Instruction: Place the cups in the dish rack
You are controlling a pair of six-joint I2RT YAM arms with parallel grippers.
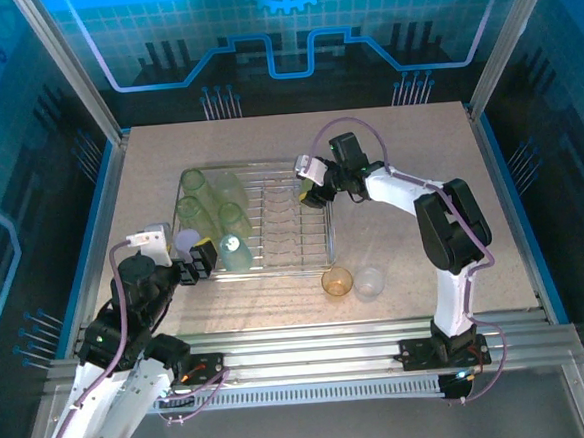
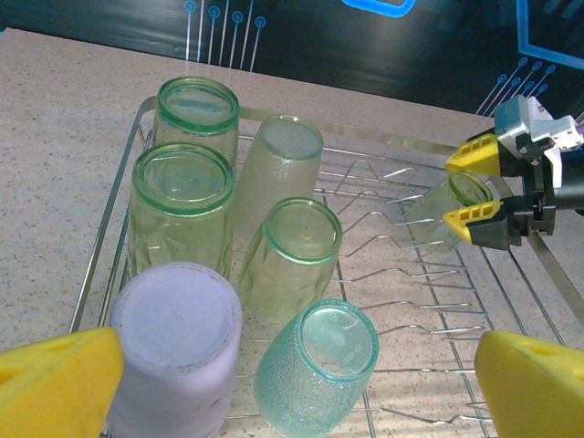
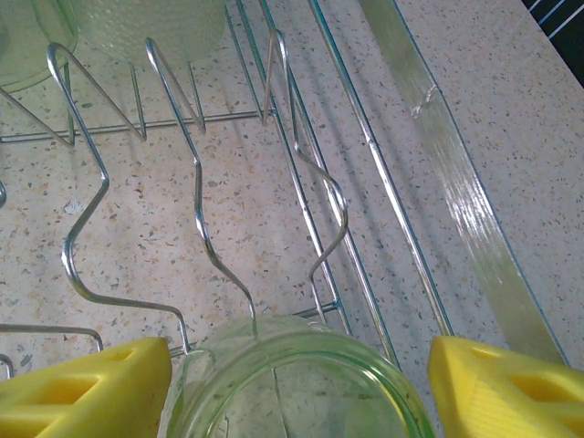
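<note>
- Lying in the far right part of the dish rack [image 2: 100, 233], one green cup [image 2: 436, 222] leans over on the wire prongs [image 3: 196, 173]; its long side runs from the rack's middle out to the right gripper [image 3: 299, 388], and its closed base faces that gripper
- The right gripper has one jaw on each side of this cup, very close; I cannot tell if they squeeze it or sit loose
- Six other cups sit in the rack's left part, a lilac cup [image 2: 178, 351] and a teal cup [image 2: 319, 365] among them
- Two are left on the table [image 1: 399, 171], near the rack: an amber cup [image 1: 338, 282] and a clear cup [image 1: 369, 283]
- The left gripper [image 2: 297, 379] hangs over the lilac and teal cups, jaws spread wide, holding nothing
</note>
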